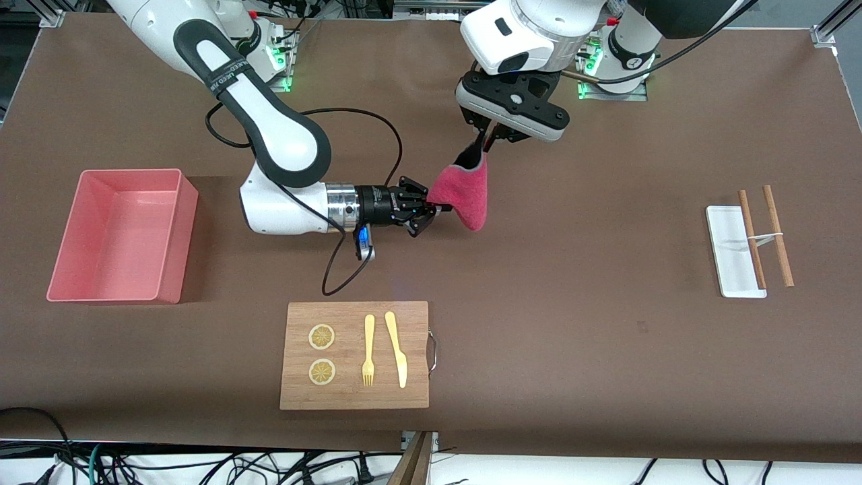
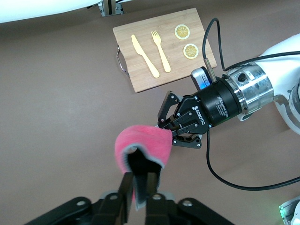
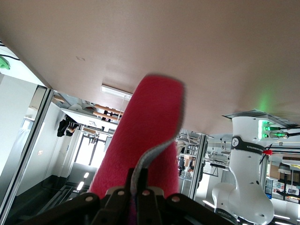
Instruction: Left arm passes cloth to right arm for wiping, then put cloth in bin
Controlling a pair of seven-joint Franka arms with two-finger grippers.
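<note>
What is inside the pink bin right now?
The bin shows only its bare pink floor; nothing lies inside. The cloth hangs between the left gripper and right gripper, both gripping it.

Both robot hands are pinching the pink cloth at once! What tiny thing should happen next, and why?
Probably the left gripper should open and let go. The cloth hangs in the air between the arms, pinched at its top by the left gripper, while the right gripper is closed on its side edge. Since the right arm has to do the wiping, the handover looks ready to finish.
</note>
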